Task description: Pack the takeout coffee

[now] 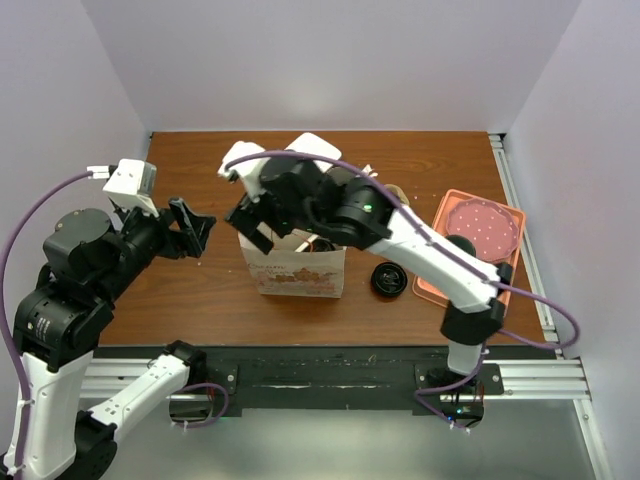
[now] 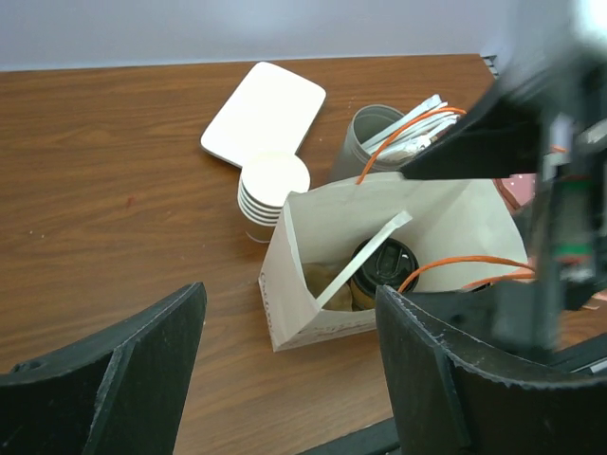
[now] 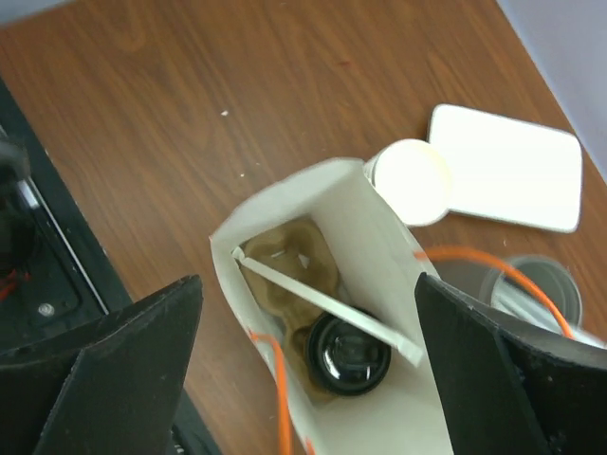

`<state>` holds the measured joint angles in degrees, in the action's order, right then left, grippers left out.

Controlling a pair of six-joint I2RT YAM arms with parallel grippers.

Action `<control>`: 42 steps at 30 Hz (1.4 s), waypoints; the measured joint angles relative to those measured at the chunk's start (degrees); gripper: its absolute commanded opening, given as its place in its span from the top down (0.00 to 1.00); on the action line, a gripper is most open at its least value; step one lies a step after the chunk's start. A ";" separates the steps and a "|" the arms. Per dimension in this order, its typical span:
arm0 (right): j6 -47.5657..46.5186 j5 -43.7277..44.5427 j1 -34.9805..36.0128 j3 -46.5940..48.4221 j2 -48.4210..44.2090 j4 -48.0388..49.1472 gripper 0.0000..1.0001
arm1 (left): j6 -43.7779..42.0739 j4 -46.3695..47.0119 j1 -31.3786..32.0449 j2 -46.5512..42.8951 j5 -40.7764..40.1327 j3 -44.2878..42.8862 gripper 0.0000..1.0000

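Two spread, empty tools are seen, the left gripper held aside and the right gripper over the paper bag where the takeout coffee is lodged, so the bag may be toppled if its cord handle is snagged.

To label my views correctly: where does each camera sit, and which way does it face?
Top external: above and behind, facing down at the table; both arms show.
Left wrist: beside the bag, facing its mouth; own fingers below.
Right wrist: over the bag, facing down; own fingers each side.
Shared: both wrists see the cup in the bag.
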<state>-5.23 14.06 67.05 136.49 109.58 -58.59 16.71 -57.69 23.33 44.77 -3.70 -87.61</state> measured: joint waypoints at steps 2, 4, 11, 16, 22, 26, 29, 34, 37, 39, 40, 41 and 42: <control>3.43 2.54 -0.09 -2.95 -4.50 0.81 0.01 | -0.07 0.90 0.00 0.04 0.37 0.00 0.22; 7.54 5.11 -0.11 -5.64 -9.42 2.27 0.01 | -0.46 2.19 0.00 0.11 1.20 -0.02 0.21; 25.97 14.14 -0.15 -15.28 -26.16 7.65 0.01 | -1.33 8.70 0.00 0.37 9.51 0.07 0.04; 34.75 18.49 -0.33 -25.53 -34.84 8.98 0.01 | -1.03 12.55 0.00 0.61 16.74 1.18 0.00; 41.22 22.62 -0.31 -33.62 -41.33 8.50 0.01 | 1.27 14.84 0.00 -0.17 19.43 5.64 0.00; 43.54 24.17 -0.31 -35.85 -44.87 7.23 0.01 | 2.40 14.78 0.00 -1.79 18.67 7.52 0.00; 44.48 24.44 -0.31 -36.24 -46.03 6.34 0.01 | 3.23 14.84 0.00 -3.32 17.77 7.74 0.00; 44.33 24.33 -0.31 -36.24 -45.24 6.40 0.01 | 3.72 14.82 0.00 -4.70 16.33 7.72 0.00; 43.71 24.35 -0.31 -36.22 -44.15 6.78 0.01 | 3.74 14.82 0.00 -4.68 15.89 7.72 0.00; 43.32 24.30 -0.31 -36.22 -43.47 6.78 0.01 | 3.76 14.82 0.00 -4.72 15.58 7.69 0.00; 43.08 24.17 -0.31 -36.22 -43.23 6.84 0.01 | 3.76 14.82 0.00 -4.79 15.43 7.69 0.00; 42.93 24.04 -0.31 -36.22 -43.19 6.93 0.01 | 3.76 14.82 0.00 -4.85 15.28 7.69 0.00; 42.71 23.96 -0.31 -36.22 -43.21 7.04 0.01 | 3.78 14.82 0.00 -4.94 15.17 7.69 0.00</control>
<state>37.47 38.02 66.74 100.27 66.37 -51.55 20.49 -42.87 23.33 39.83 11.46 -79.92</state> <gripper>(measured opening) 0.986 0.997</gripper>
